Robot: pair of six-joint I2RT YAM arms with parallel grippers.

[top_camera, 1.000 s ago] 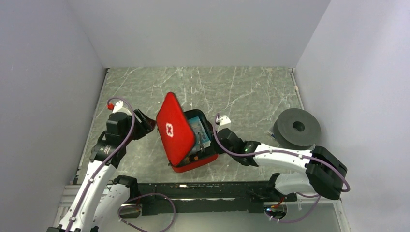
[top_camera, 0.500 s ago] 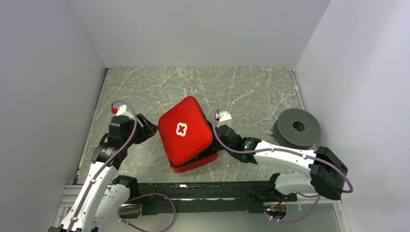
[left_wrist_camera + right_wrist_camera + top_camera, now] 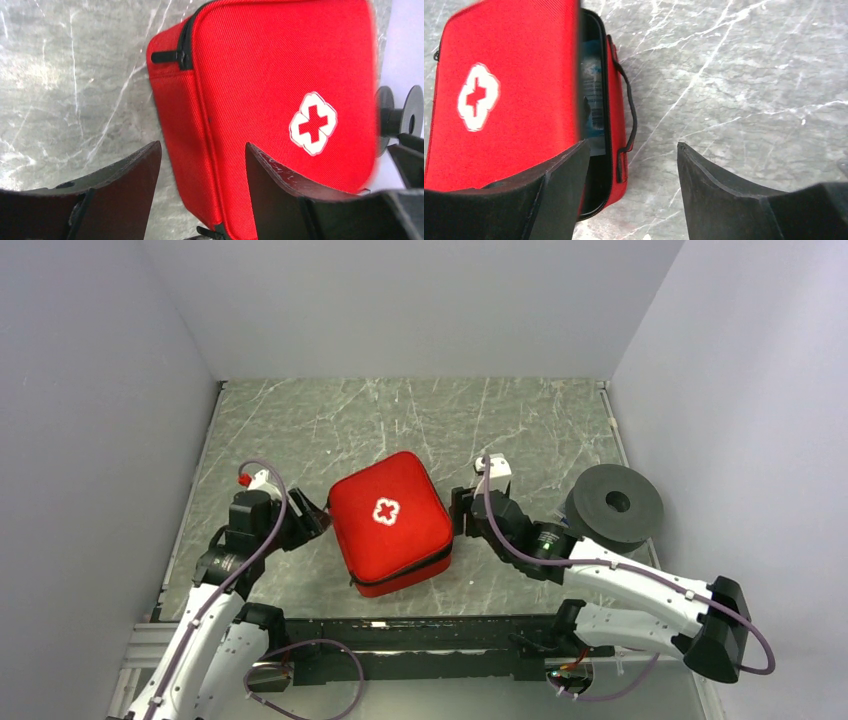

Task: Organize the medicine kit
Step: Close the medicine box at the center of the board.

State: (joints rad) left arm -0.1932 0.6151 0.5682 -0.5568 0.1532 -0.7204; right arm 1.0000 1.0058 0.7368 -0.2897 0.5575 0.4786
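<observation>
Medicine kit [image 3: 388,520] lies flat on the table [image 3: 300,430], lid down with the white cross [image 3: 386,511] up, sitting between the two grippers. Left gripper [image 3: 315,523]: jaws spread, nothing pinched. The kit's side wall runs into the gap between them and one finger lies over the lid edge; contact can't be told. The zip pull [image 3: 165,56] is ahead of the jaws, at the far corner. Right gripper [image 3: 462,512]: jaws spread and empty, bare table between them. The kit's unzipped side is just off one finger, with the seam gaping and packets [image 3: 593,95] visible inside. A black strap loop [image 3: 630,107] hangs on that wall. Handling guess: a light, semi-stiff fabric shell that gives under a squeeze and slides easily on the smooth top, with nothing fragile showing. The lid will likely spring or flop unless pinned. Best holds: pinch the lid rim or side wall across the seam, or take the zip pull with fingertips while the other arm braces the opposite wall. The strap is thin and floppy, a poor grip.
</observation>
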